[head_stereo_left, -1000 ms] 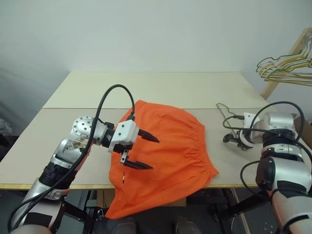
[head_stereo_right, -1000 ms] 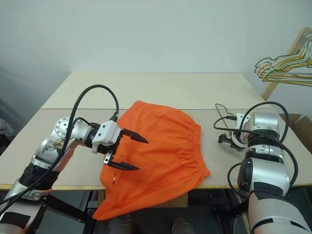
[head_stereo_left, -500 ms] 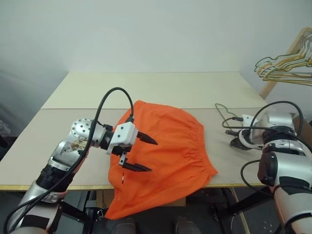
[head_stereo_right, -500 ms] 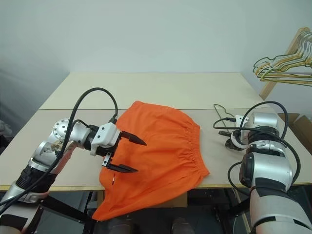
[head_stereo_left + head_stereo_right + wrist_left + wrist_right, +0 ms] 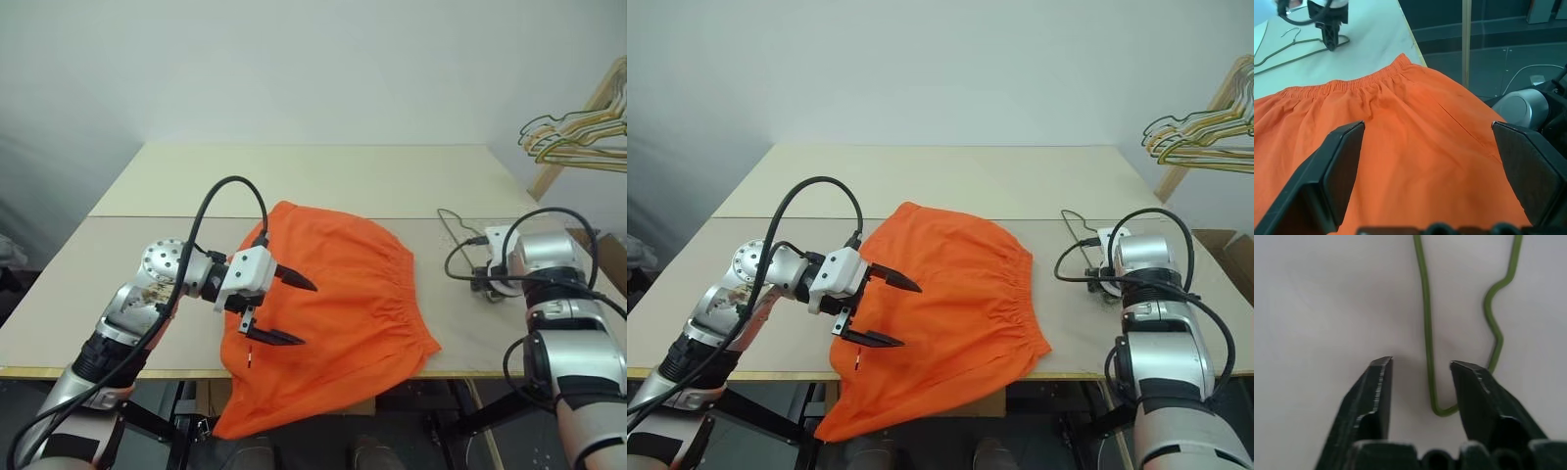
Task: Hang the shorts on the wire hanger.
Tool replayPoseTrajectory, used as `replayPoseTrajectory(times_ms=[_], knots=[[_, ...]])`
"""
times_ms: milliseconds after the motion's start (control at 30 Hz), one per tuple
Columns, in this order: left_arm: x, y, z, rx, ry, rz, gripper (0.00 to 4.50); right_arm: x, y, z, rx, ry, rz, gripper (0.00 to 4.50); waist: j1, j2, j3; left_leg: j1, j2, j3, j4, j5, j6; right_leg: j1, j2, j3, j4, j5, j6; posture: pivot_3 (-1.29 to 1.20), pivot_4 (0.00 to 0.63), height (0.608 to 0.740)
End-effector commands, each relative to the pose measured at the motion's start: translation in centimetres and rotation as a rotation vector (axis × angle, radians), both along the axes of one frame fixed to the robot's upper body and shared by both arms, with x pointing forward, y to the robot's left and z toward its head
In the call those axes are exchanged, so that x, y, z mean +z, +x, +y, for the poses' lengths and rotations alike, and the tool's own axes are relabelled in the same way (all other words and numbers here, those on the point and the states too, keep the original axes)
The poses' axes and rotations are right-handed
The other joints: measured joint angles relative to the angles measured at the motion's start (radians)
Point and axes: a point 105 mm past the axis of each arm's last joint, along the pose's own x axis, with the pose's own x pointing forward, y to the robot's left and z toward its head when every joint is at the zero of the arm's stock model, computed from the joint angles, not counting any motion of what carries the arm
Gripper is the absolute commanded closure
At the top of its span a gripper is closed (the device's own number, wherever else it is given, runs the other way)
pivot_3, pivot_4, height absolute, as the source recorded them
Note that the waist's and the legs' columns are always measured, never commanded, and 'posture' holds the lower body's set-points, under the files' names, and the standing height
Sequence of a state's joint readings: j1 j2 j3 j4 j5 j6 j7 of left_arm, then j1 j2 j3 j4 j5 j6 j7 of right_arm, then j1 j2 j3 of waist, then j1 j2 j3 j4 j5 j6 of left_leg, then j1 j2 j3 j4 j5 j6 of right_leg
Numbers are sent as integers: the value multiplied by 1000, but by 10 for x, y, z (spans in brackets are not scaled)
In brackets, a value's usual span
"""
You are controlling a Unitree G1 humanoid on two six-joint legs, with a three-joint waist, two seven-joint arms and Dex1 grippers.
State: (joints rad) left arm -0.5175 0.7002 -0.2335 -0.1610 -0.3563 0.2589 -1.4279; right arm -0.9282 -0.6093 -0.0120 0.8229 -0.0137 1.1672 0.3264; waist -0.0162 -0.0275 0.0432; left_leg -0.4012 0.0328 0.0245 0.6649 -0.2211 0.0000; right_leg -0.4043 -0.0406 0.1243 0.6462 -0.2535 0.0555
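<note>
Beige worktop carried the wire hanger, lying between the right end effector's released, parted fingers.

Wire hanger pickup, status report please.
Right gripper open, straddling wire hanger, no grip. Left gripper open above shorts. Nothing blocking.

Plain pale wall behind, evenly lit, without windows. In front of it, 2 beige table tops butted together along a straight seam, light wooden edge toward the camera. At far right, slanted wooden rack carrying a bunch of yellow and dark wire hangers. Dark floor beneath.
</note>
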Motion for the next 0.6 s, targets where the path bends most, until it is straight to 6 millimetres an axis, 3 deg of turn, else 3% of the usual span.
replayPoseTrajectory(times_ms=[33,67,300,467,600], knots=[[10,0,0,-10,-28,-42,0,19,9,-2,-24,20,-67,919,-1,0,0,0,0,0,0,0,0,0,0,0,0,0,0,116,0,740],[9,0,0,-10,-28,-42,0,17,8,-4,-35,21,-64,604,-1,0,0,0,0,0,0,0,0,0,0,0,0,0,0,116,0,740],[9,-1,0,-11,-28,-40,0,-2,-3,-11,-145,111,-21,604,1,0,0,1,0,0,0,0,0,1,0,0,0,0,0,122,0,740],[9,-2,2,-13,-20,-37,0,-3,-3,-10,-201,207,-41,604,0,0,0,2,0,0,0,0,0,3,0,0,0,0,0,125,0,740],[10,-3,3,-22,-11,-34,0,-5,-3,-3,-216,280,-31,1506,0,0,0,3,0,0,0,0,0,2,0,0,0,0,0,125,0,740]])
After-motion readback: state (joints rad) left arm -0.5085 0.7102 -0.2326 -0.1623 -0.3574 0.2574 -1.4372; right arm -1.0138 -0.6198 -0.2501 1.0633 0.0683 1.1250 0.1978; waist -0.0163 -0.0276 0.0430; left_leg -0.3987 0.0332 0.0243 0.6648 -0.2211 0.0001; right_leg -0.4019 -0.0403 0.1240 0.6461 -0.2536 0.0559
